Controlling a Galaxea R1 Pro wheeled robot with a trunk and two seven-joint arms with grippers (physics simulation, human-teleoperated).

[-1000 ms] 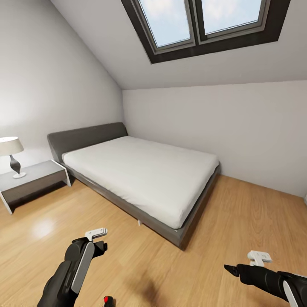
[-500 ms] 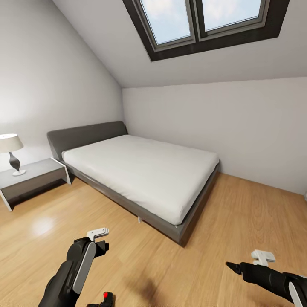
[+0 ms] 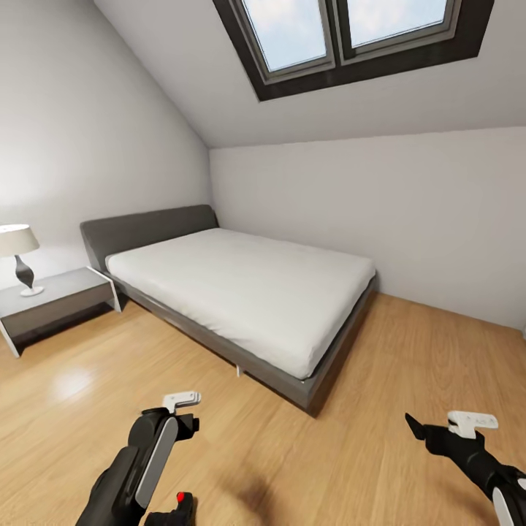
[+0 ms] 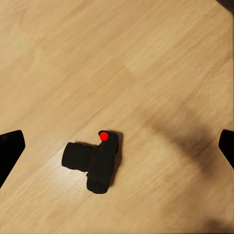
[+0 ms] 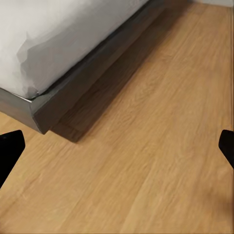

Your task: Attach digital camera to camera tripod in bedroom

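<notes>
The digital camera [image 4: 95, 161], small and black with a red round button, lies on the light wood floor of the bedroom. It also peeks in at the bottom edge of the head view [image 3: 179, 505]. My left gripper [image 4: 117, 151] hangs above it, open, with its fingertips [image 4: 10, 146] far apart and nothing between them. My right gripper [image 5: 117, 151] is open over bare floor by the bed's corner, and in the head view it reaches in at the lower right [image 3: 420, 429]. The camera tripod is out of view.
A grey-framed bed [image 3: 241, 292] with a white mattress fills the middle of the room. A grey nightstand [image 3: 55, 299] with a lamp [image 3: 18, 252] stands at the left wall. A skylight [image 3: 343, 36] is set in the sloped ceiling. Wood floor [image 3: 409, 365] lies open to the right.
The head view has tipped down slightly, so the bed sits higher. Both arms have shifted a little to the right in the picture; the digital camera still lies on the floor.
</notes>
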